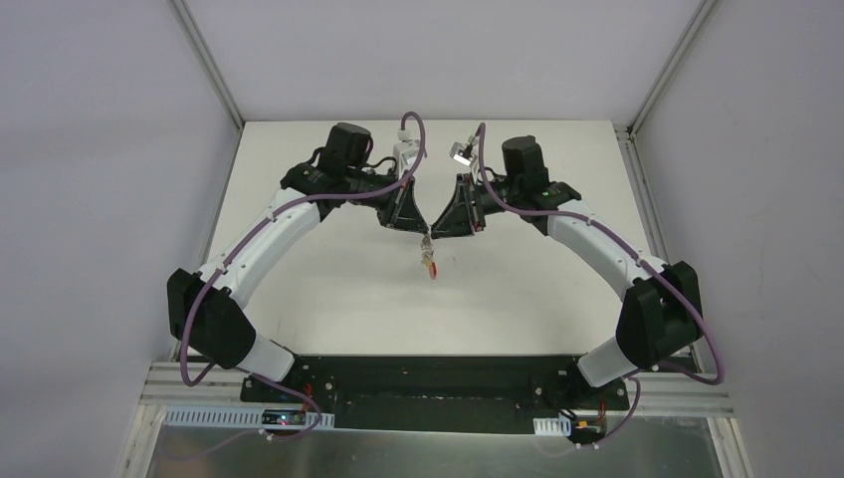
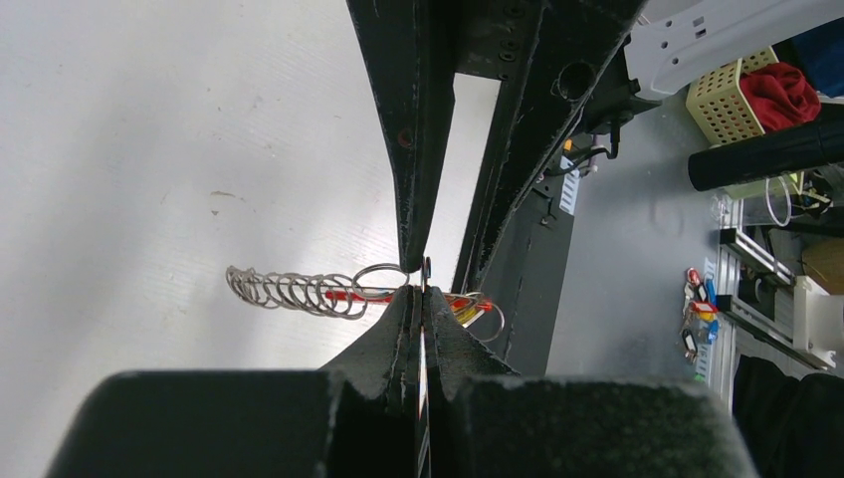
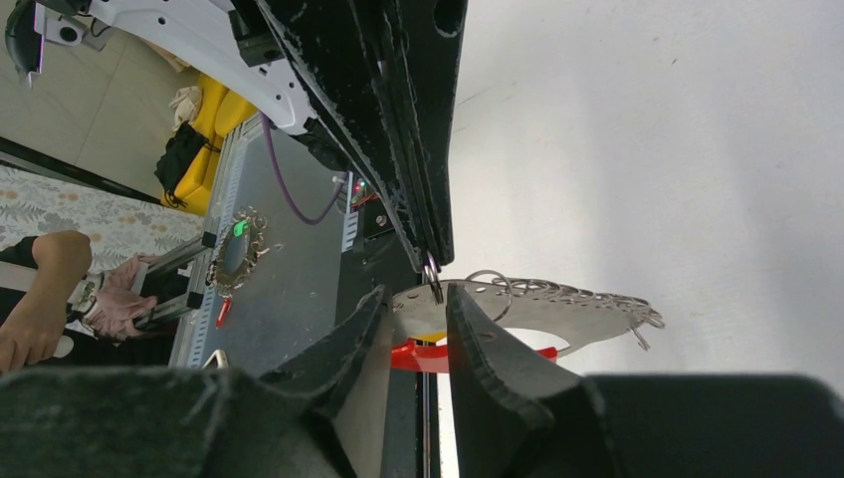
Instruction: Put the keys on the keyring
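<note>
While the left gripper (image 2: pixel 422 304) is pinched tight on a thin edge of the keyring (image 1: pixel 429 261) at the centre of the overhead frame, the bunch hangs just below the two meeting fingertips, above the table (image 1: pixel 328 289). Its wire loops (image 2: pixel 289 292) stretch toward the left of the left wrist view, and its red band (image 3: pixel 413 356) shows low in the right wrist view. The right gripper (image 3: pixel 423 317) faces the left one tip to tip, jaws partly apart, with nothing I can make out clamped between them. Loose coloured keys lie at the right of the left wrist view; a small dark sliver where the tips meet is too small to name. I judge the threading step is in hand, one arm steadying the ring while the other works at it. The next move calls for fine alignment at a loop's opening, with a firm holding grip so the bunch does not swing.
</note>
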